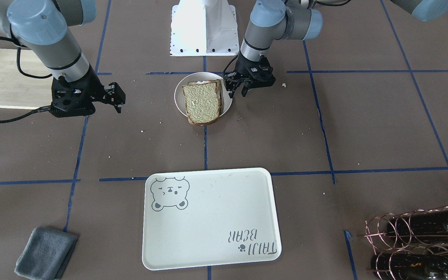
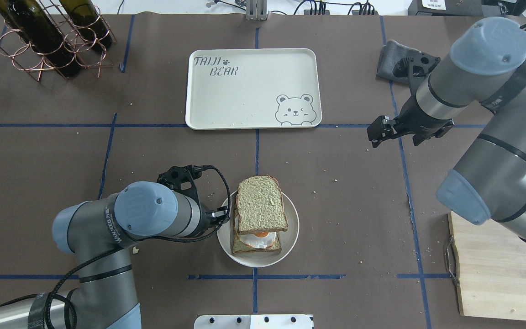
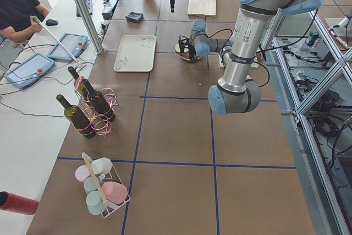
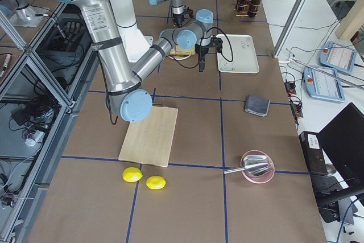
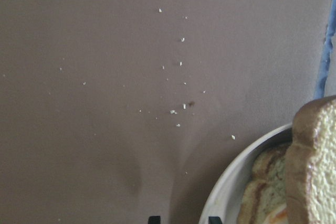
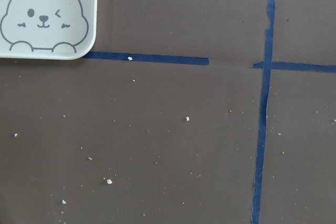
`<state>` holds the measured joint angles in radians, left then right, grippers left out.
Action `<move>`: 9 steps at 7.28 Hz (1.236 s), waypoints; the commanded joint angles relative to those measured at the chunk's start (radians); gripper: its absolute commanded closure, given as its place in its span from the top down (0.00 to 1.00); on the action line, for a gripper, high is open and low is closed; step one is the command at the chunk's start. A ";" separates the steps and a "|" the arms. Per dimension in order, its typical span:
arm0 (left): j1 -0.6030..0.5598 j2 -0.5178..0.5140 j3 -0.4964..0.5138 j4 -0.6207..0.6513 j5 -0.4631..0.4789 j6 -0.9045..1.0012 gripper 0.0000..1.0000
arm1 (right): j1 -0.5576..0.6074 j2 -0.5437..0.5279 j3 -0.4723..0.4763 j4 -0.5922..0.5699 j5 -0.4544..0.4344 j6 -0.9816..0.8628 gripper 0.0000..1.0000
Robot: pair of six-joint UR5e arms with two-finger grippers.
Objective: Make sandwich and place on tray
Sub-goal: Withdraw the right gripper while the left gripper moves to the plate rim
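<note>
L gripper is low by the table, jaws part-open, empty. The plate rim is just beside one fingertip. The sandwich sits on the plate right next to the L jaws, top slice skewed, egg showing at one end. R gripper is well apart from it, jaws apart, holding nothing. The tray is well ahead of the L jaws, its bear corner near the R jaws.

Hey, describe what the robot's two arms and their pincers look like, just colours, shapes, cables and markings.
Both arms are silver-grey tubes with rounded light-blue joint caps. The left arm bears small dark lettering. They end in black two-finger hardware, the left pincer and the right pincer, each with a black cable looping past the wrist.
</note>
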<state>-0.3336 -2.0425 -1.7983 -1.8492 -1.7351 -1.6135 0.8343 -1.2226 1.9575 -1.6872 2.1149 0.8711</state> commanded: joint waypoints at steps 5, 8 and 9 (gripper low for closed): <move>0.011 -0.025 0.057 -0.045 0.000 0.000 0.35 | 0.017 -0.011 0.001 0.001 0.005 -0.012 1.00; 0.035 -0.025 0.044 -0.045 -0.001 0.001 0.00 | 0.022 -0.014 0.003 0.001 0.004 -0.014 1.00; 0.033 -0.022 0.036 -0.051 -0.003 0.007 0.00 | 0.029 -0.030 0.003 0.003 0.004 -0.047 1.00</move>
<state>-0.3017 -2.0674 -1.7523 -1.8954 -1.7364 -1.6119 0.8561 -1.2395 1.9603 -1.6850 2.1185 0.8509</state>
